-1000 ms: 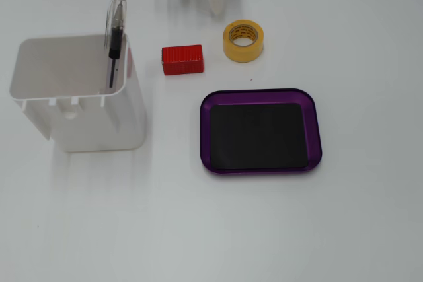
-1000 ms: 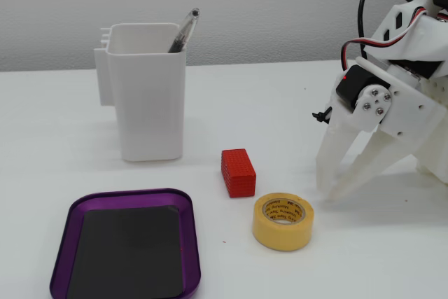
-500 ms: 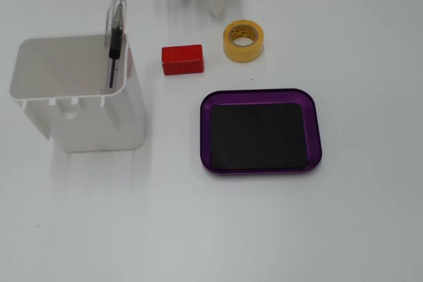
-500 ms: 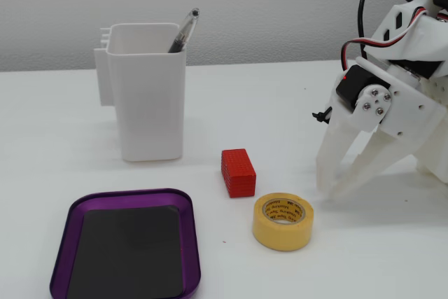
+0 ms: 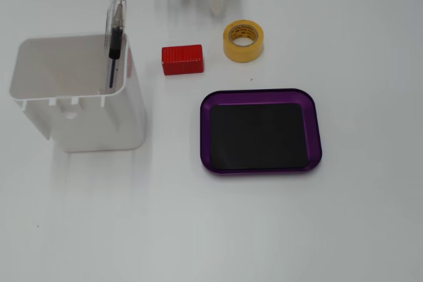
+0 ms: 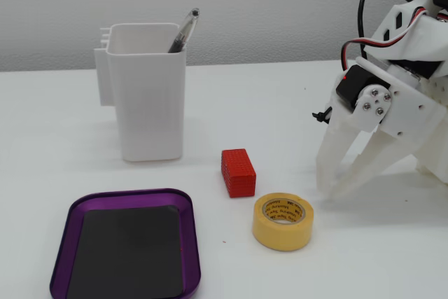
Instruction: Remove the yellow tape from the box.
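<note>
The yellow tape (image 5: 242, 41) lies flat on the white table, outside the box and just beyond its far edge; it also shows in the other fixed view (image 6: 283, 222). The box (image 5: 206, 130), a shallow purple tray with a black bottom, holds nothing; it also shows in the other fixed view (image 6: 127, 197). My white gripper (image 6: 329, 190) points down at the table just right of the tape and behind it, apart from it. Its fingertips meet and hold nothing. Only one white finger tip (image 5: 216, 8) shows at the top edge of a fixed view.
A red ribbed block (image 5: 182, 59) lies left of the tape. A tall white container (image 5: 79, 97) with a pen (image 5: 115, 37) stands at the left. The arm's body and red and black cables (image 6: 392, 40) fill the right side.
</note>
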